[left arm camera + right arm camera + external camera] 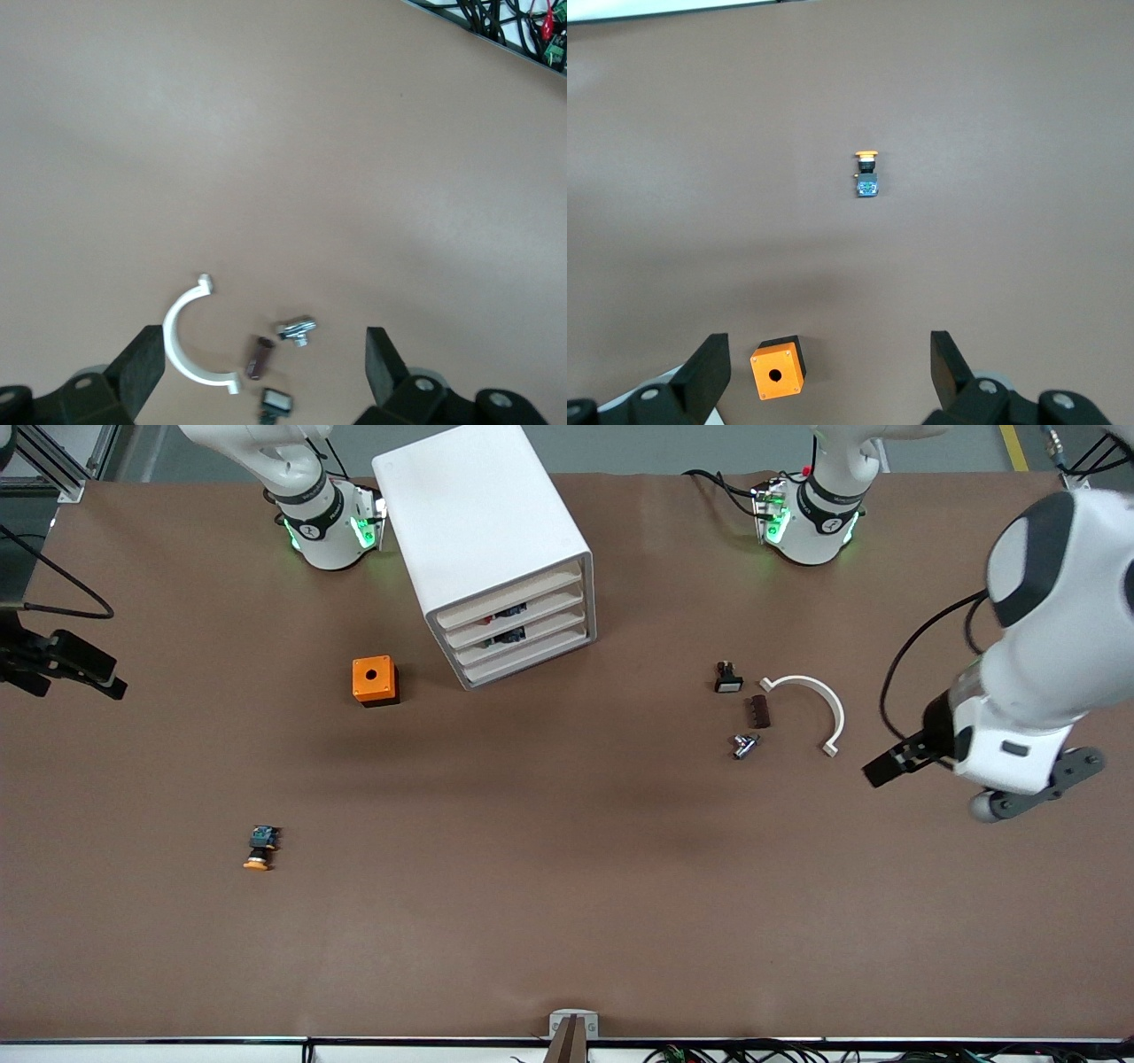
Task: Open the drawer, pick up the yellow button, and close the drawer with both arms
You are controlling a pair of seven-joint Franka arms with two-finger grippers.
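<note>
Button (259, 849) (markings seemingly unreadable) on table (567, 921)

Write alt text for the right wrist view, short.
The tiny push button with an orange-yellow cap and blue rear lies alone on the brown table. The open right claw hangs over the table, its black fingers either side of an orange cube with a round hole.

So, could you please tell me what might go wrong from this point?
1. The button lies on the table well clear of the cabinet, so a drawer search might find nothing.
2. The similar black button could be taken by mistake.
3. Four alike drawers invite pulling the wrong one.
</note>
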